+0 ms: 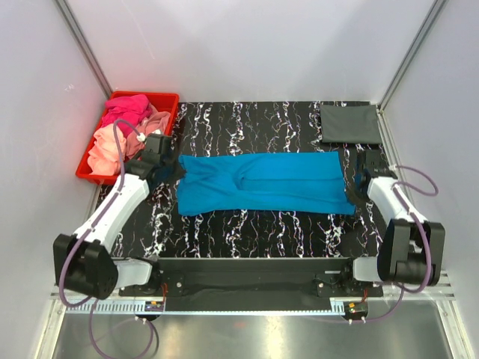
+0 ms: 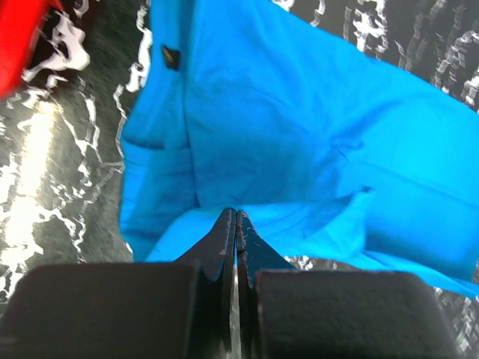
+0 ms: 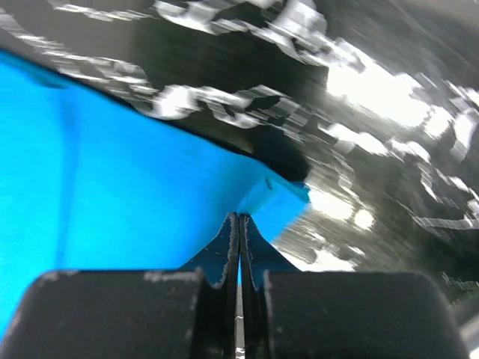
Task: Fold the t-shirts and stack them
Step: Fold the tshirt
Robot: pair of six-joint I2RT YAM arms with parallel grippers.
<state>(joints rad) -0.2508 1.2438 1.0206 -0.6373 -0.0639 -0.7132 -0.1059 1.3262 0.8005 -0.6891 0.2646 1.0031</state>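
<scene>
The black marbled table [image 1: 254, 224] carries a blue t-shirt [image 1: 262, 183], a folded dark grey t-shirt [image 1: 349, 123] and a red bin [image 1: 161, 97].

This is a robotics lab test cell. Plain white panel walls [image 1: 247, 45] framed by aluminium posts [image 1: 84, 43] close in a black marbled desk [image 1: 254, 224]. A cabled left arm [image 1: 112, 209] and right arm [image 1: 389, 198] are bolted above a metal rail [image 1: 254, 307] at its near edge.
</scene>
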